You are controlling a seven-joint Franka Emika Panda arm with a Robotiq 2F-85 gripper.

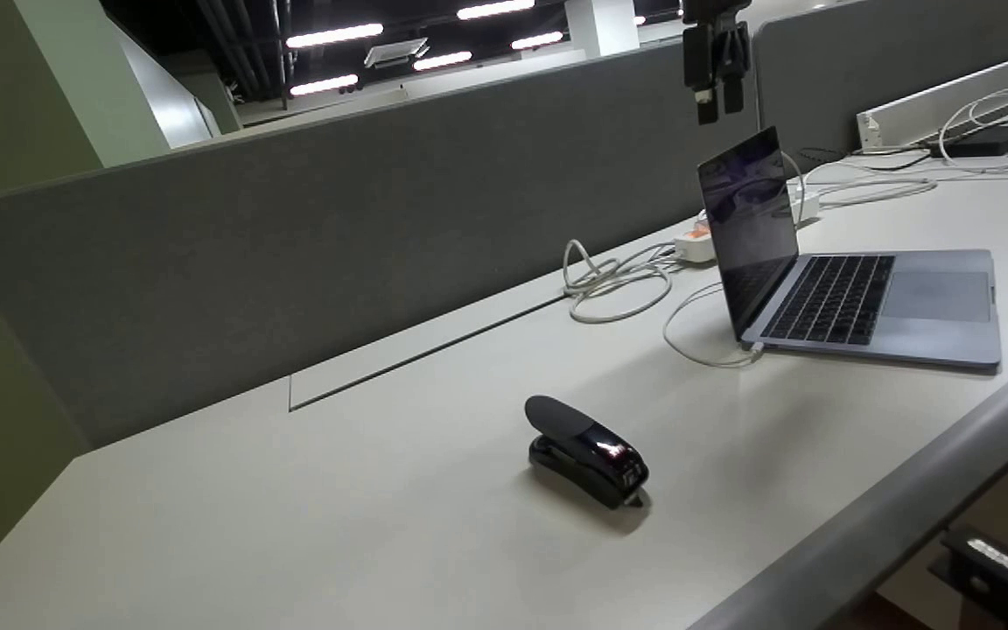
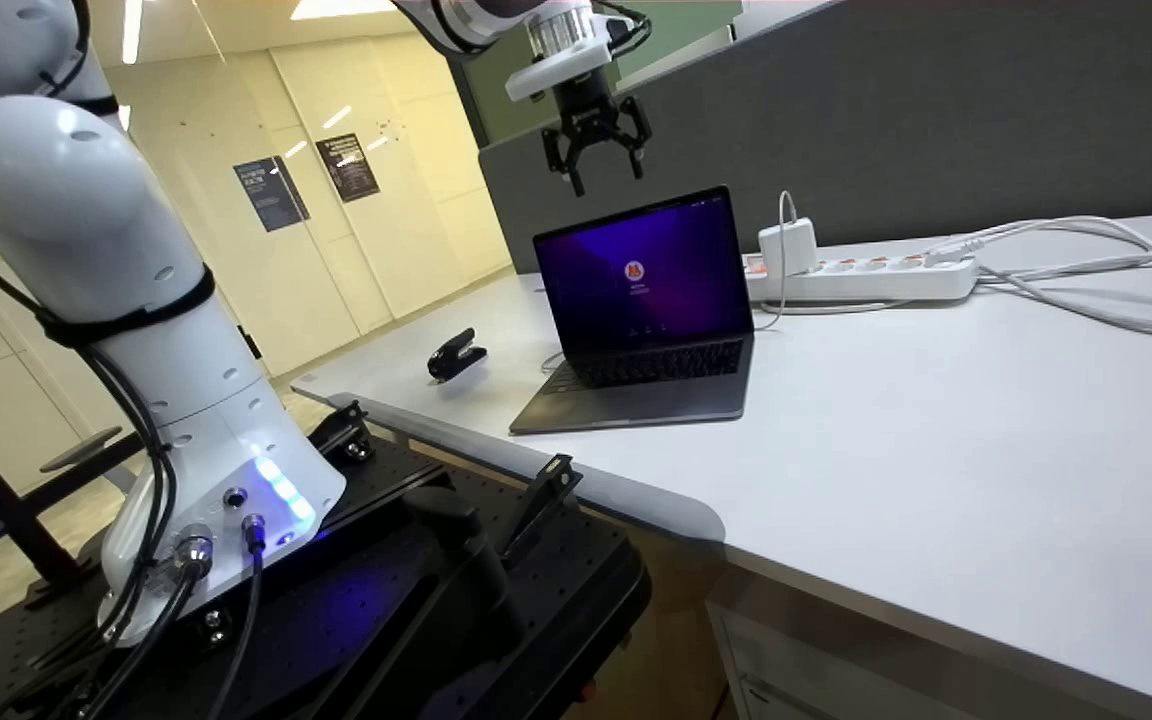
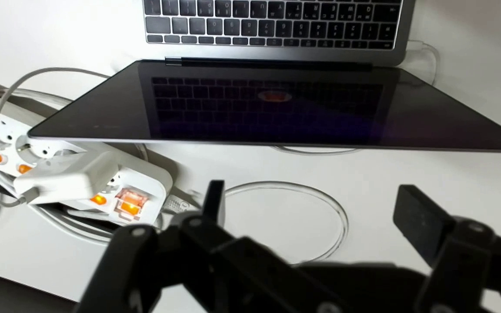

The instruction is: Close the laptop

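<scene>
Gripper (image 2: 608, 182) hung with its fingers (image 3: 420, 221) apart above the raised screen (image 2: 651, 265), and both exterior views showed a gap between them. A power strip (image 2: 866, 282) sat close behind one side of the screen, while a good stretch of white desk (image 1: 338, 507) separated the laptop (image 1: 950, 258) from the stapler (image 1: 587, 451). Laptop was open on the desk, trackpad (image 1: 937, 296) side toward the front edge, one corner pretty near it, long axis slightly skewed to that edge. Grey partition (image 1: 381, 227) ran along the back, ceiling lights (image 1: 334, 36) on beyond it.
</scene>
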